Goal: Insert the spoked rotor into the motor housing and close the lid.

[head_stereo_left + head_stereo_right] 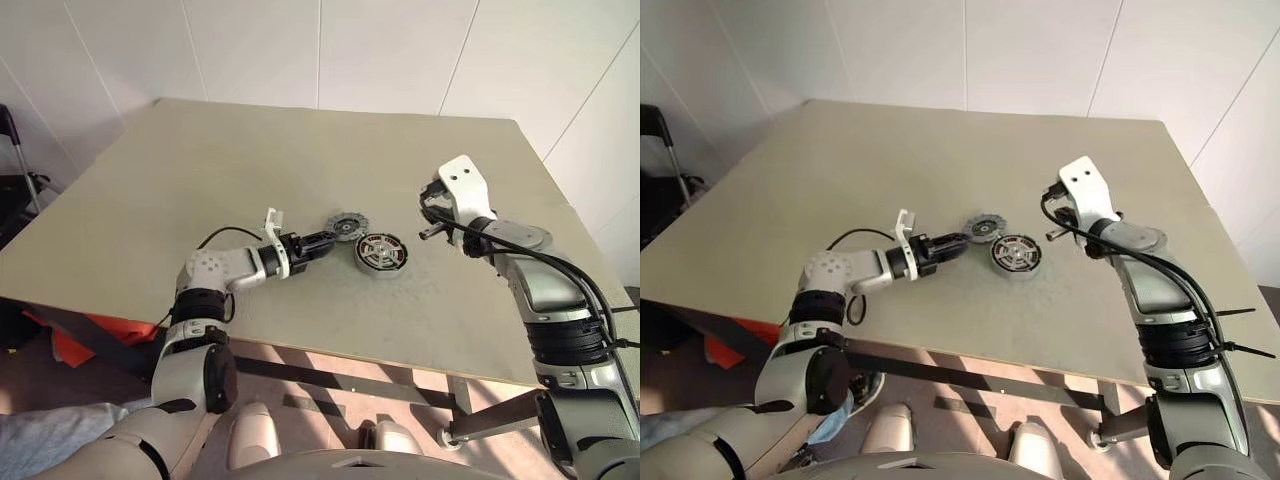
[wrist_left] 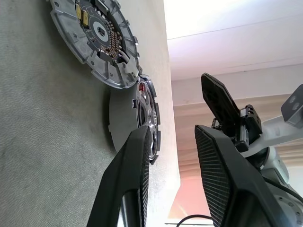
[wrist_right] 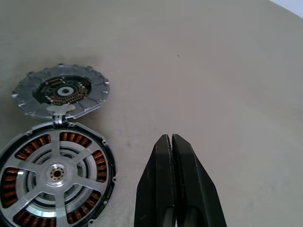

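Observation:
The motor housing (image 1: pixel 381 254), a round cup with copper-red coils around a central hub (image 3: pixel 57 174), lies flat mid-table. The lid, a grey ribbed disc with a dark centre (image 3: pixel 61 92), lies tilted, touching the housing's far rim. My left gripper (image 1: pixel 325 240) lies low and level just left of both, pointing at them, open with nothing between its fingers (image 2: pixel 137 161). Held above the table to the right of the housing, my right gripper (image 1: pixel 426 230) is shut and empty (image 3: pixel 171 140). The spoked rotor is in the housing.
The beige table (image 1: pixel 200 180) stretches wide behind and to the left of the parts. Its near edge runs just below my left arm. White walls stand close behind it. A dark frame (image 1: pixel 15 170) stands off the table's left side.

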You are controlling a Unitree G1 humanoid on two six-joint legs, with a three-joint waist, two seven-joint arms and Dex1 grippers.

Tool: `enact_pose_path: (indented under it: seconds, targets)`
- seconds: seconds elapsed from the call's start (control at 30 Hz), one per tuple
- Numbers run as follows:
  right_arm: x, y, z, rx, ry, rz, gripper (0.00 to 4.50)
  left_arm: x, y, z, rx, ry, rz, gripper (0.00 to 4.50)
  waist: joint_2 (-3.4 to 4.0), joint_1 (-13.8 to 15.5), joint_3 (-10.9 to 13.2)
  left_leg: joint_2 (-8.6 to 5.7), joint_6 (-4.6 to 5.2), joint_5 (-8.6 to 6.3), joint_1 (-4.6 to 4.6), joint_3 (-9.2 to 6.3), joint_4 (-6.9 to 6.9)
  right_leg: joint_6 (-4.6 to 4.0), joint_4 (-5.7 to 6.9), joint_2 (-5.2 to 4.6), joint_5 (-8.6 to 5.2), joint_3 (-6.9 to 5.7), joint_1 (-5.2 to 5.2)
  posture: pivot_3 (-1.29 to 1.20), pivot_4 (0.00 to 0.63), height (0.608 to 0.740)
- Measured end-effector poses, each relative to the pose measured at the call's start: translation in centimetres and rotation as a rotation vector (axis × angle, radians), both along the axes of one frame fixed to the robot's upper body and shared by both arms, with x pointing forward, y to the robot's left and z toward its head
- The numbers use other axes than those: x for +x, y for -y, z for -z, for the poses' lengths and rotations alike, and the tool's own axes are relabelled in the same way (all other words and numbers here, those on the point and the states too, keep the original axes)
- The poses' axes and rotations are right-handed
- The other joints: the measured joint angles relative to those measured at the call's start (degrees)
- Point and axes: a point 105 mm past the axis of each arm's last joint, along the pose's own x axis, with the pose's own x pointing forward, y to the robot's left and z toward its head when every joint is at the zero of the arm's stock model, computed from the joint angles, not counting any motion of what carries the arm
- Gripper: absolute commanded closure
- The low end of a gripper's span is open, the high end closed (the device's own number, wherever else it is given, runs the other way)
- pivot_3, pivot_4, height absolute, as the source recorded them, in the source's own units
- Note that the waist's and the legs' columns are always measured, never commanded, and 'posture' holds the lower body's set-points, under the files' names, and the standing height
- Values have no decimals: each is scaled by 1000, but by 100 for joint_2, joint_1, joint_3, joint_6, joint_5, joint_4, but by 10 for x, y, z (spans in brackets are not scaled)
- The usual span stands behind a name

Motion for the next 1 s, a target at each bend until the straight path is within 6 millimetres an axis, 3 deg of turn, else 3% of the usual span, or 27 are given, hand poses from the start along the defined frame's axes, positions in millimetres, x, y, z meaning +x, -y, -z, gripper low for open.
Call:
enact_pose_path:
  seconds: [0.13, 0.3, 0.37, 0.57, 0.63, 0.7, 0.73, 0.8, 0.9, 1.0]
  targets:
    - [-10, -15, 20, 33, -71, -35, 4500, 1, -16, 1, 75, 71, -60, 2908, 0, -4, 0, 4, -2, 0, -2, 0, -4, 2, -1, 5, -1, 0, -6, 0, 0, 740]
    - [-22, -34, 60, 84, -187, -67, 4500, 10, -40, -3, 126, 126, -156, 2908, 0, -7, -1, 5, -5, 2, 0, 0, -6, 3, 0, 6, -2, 2, -8, 0, 0, 740]
    - [-20, -36, 63, 73, -178, -69, 4500, 14, -50, -3, 148, 133, -199, 2908, -6, -25, -9, 5, -6, 2, 12, 0, -6, 30, 0, 7, -18, 3, 3, 0, 0, 740]
    - [-14, -22, 56, -9, -137, -79, 4500, 21, -65, 4, 180, 122, -262, 2908, -9, 0, -8, 2, -8, 4, 10, -3, -3, 51, -6, 6, -30, 4, 11, 0, 0, 740]
    - [-12, -12, 38, -81, -90, -130, 4500, 23, -69, 5, 194, 128, -281, 2908, 0, 7, -1, 0, -8, 4, -7, -3, 2, 54, -5, 4, -27, 6, -2, 0, 0, 740]
    - [-10, -8, 7, -166, -5, -207, 4500, 24, -71, 5, 213, 146, -289, 2908, 0, 6, -1, 4, -9, 5, -5, -3, 0, 55, 0, 8, -24, 8, -3, 0, 0, 740]
    - [-11, -10, -8, -231, 43, -269, 4500, 25, -70, 5, 228, 165, -285, 2908, 0, 6, -1, 9, -8, 4, -4, -6, 0, 53, 1, 13, -24, 6, -3, 0, 0, 740]
    - [-21, -15, -18, -442, 73, -480, 4500, 24, -65, 6, 320, 246, -257, 2908, -1, 19, -1, 9, -2, 0, -8, -5, -7, 28, -2, 12, -14, 5, -3, 0, 0, 740]
    - [-40, -18, -3, -652, 9, -772, 3878, 22, -71, 11, 473, 352, -241, 2871, -6, -3, -3, 12, 14, -22, -18, -3, -2, 24, -3, 13, -28, 2, -7, 0, 0, 740]
    - [-43, -19, 16, -749, -50, -947, 2934, 21, -74, 10, 586, 447, -230, 2871, -5, -35, -2, 11, 25, -29, -49, 0, 23, 20, 8, 10, -28, 3, -36, 0, 0, 740]
